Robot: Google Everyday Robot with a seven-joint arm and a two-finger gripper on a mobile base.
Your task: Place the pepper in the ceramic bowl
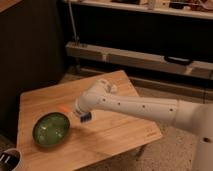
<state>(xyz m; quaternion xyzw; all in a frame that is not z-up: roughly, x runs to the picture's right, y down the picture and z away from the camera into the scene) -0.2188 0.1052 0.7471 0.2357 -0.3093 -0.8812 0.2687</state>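
**Pepper carried toward the bowl**

The wooden table point(115, 135) fills the middle of the view, with dark shelving behind it. Across it stretches the robot's white arm point(140, 106), reaching in from the right edge toward the table's left half. Near the front left corner sits the ceramic bowl point(51, 129), green and glossy, apparently with nothing in it. The claw point(76, 111) is at the arm's tip, just up and to the right of the bowl, but the wrist hides its fingers, so I cannot tell how they are set. A blue sponge point(85, 117) peeks out under the wrist. Part of the robot's other white arm shows at the bottom left corner. Smallest of all, the pepper point(63, 108) shows as an orange sliver just left of the claw, above the bowl's far rim; it looks carried rather than lying on the wood, though that is a judgement.

To finish well, the claw should travel a little further left and toward the front, centre over the bowl, lower close to its floor, and only then release, so the pepper does not bounce off the rim.
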